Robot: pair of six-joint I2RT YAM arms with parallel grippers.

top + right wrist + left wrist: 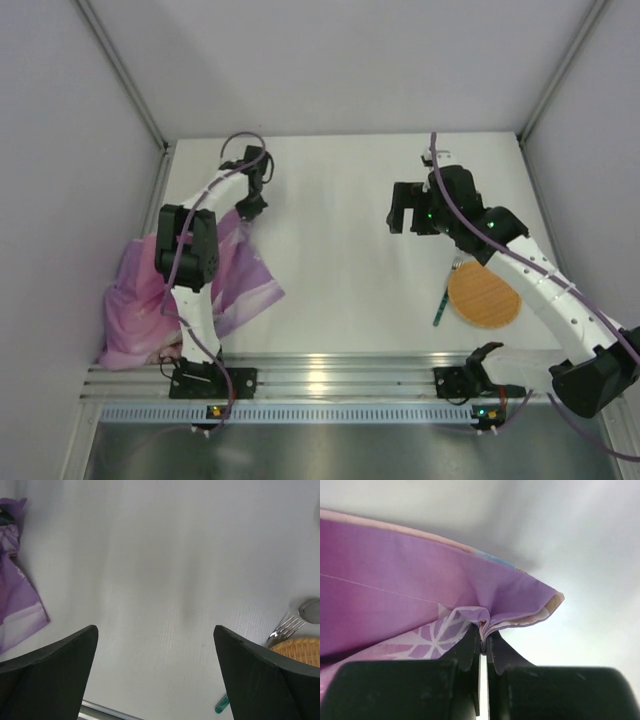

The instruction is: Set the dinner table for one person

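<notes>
Where the purple cloth placemat (420,590) lies on the large white matte desk (330,270), left pincer (484,636) clamps its fold; right pincer (155,630), well right of it, gapes empty.

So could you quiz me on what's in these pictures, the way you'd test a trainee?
1. True or false: the left claw is shut on a fold of the purple placemat.
2. Pick one. The right claw is: A) open and empty, B) holding a fork, C) shut on the cloth.
3. Fill in: the round woven disc lies on the dinner table on the side of the ___ arm.

Key: 1 true; 2 A; 3 right.
</notes>
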